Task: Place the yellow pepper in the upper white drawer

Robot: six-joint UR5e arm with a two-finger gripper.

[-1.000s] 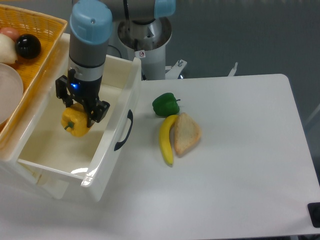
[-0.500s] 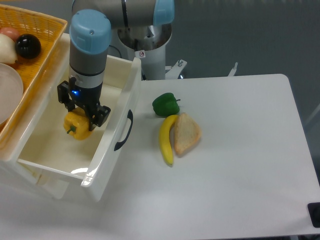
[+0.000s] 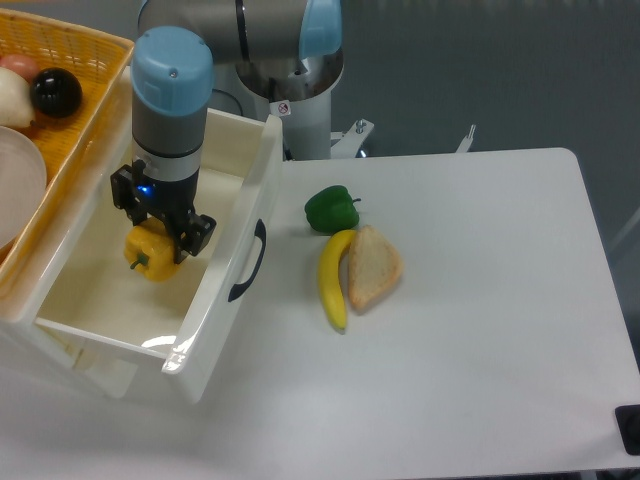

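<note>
— Gripper [image 3: 160,228] state, and where does the yellow pepper [image 3: 148,255] sit?

— Its black fingers [image 3: 194,233] are clamped on the yellow pepper from above. The pepper is inside the upper white drawer [image 3: 215,300], toward the drawer's right wall, behind the front panel with the curved black handle [image 3: 248,262]. Whether it touches the drawer floor cannot be told.

— What lies around the drawer?

— An orange wicker basket [image 3: 88,95] overlaps the drawer's left edge, holding a black ball [image 3: 55,92]. On the white table [image 3: 470,330], right of the drawer, a green pepper [image 3: 330,209] sits nearest; just beyond it a banana [image 3: 332,279] lies touching a slice of bread [image 3: 373,267].
</note>
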